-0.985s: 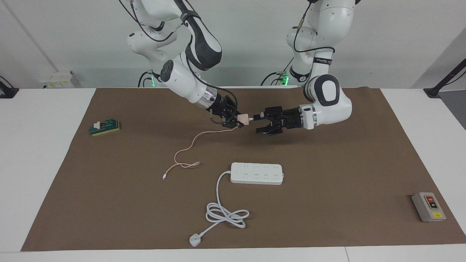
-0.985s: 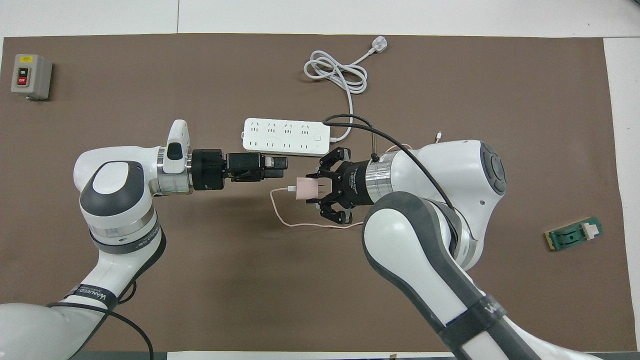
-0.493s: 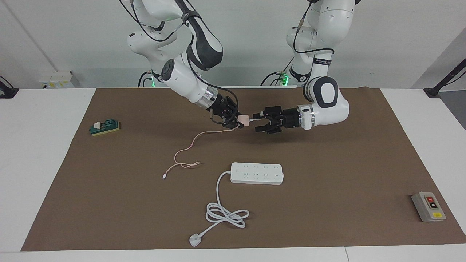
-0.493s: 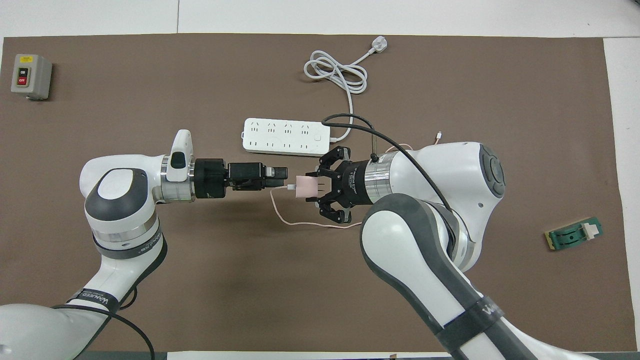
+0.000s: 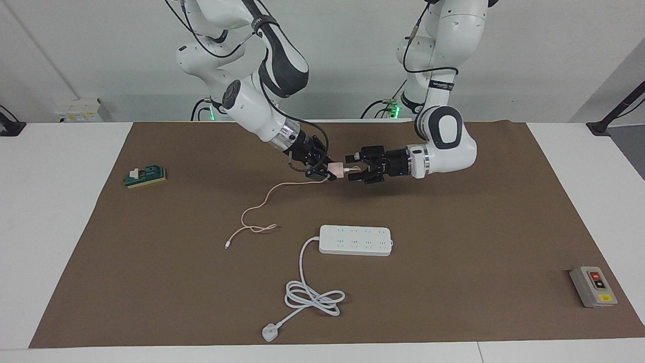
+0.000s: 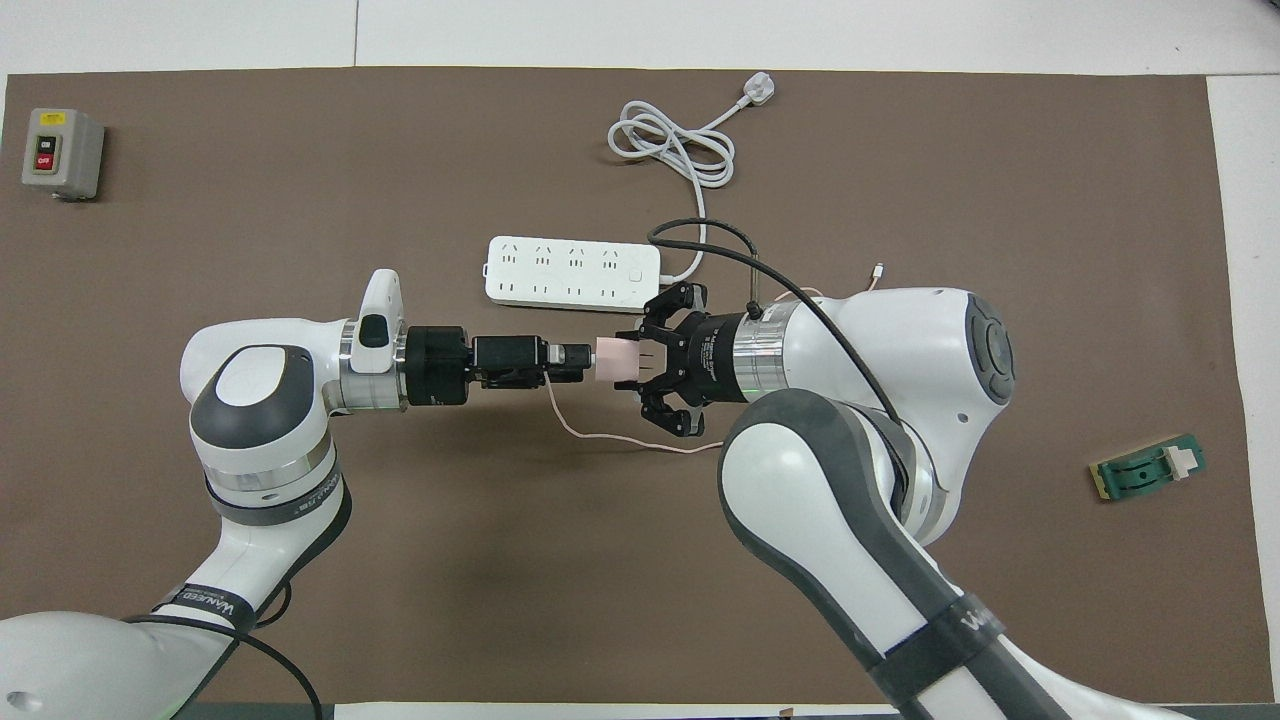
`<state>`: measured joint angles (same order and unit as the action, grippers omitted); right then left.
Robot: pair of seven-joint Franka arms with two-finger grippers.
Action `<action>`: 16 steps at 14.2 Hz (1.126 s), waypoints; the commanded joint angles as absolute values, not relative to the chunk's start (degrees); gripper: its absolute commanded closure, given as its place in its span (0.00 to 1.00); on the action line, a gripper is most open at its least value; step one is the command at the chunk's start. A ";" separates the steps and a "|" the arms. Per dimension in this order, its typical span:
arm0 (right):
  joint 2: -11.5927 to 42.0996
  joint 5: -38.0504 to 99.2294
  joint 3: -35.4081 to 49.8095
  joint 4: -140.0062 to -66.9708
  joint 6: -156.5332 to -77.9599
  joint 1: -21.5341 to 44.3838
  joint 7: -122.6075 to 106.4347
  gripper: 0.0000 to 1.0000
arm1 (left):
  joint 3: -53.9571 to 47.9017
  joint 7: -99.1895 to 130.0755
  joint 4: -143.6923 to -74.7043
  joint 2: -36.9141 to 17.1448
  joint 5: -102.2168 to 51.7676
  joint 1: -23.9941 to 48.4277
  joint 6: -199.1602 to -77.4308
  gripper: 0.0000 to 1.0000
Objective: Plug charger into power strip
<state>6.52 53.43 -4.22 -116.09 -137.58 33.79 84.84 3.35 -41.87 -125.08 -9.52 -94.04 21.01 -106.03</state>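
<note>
While both arms meet over the brown mat, the scene reads as follows:

Charger [image 5: 336,169]: small pale-pink cube, smooth and boxy, held up in the air between the two grippers, over the mat nearer to the robots than the strip; its prong end points into the right gripper

Right gripper [image 5: 326,169]: fingers clamped on the charger, the outer links splayed to the sides

Left gripper [image 5: 352,171]: fingers spread wide around the cable end of the charger; whether they touch it cannot be told

Cable [image 5: 262,204]: thin pink cord, limp; hangs from the charger down to the mat and ends in loose curls with a small white tip

Power strip [image 5: 355,240]: long, flat, white plastic bar with two rows of outlets; lies flat on the mat, every outlet bare; well apart from the charger

Strip cord [image 5: 312,295]: thick, white, looped in a loose coil, ending in a white plug [image 5: 270,333] near the mat's edge farthest from the robots

Mat [image 5: 453,227]: brown, matte, rectangular, laid over the white tabletop [image 5: 50,201]

Switch box [image 5: 593,286]: grey, boxy, red and black buttons; toward the left arm's end

Green block [image 5: 145,176]: green and yellow with a white piece; toward the right arm's end
</note>
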 commanded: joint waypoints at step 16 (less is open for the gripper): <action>5.36 57.92 -4.22 -119.18 -142.38 35.86 80.16 1.00 | 4.04 -45.00 -126.56 -8.17 -96.77 23.82 -109.34 0.42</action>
<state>6.52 55.81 -4.25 -117.56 -140.96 35.46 82.61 3.54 -43.83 -125.21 -9.52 -95.21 22.98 -108.46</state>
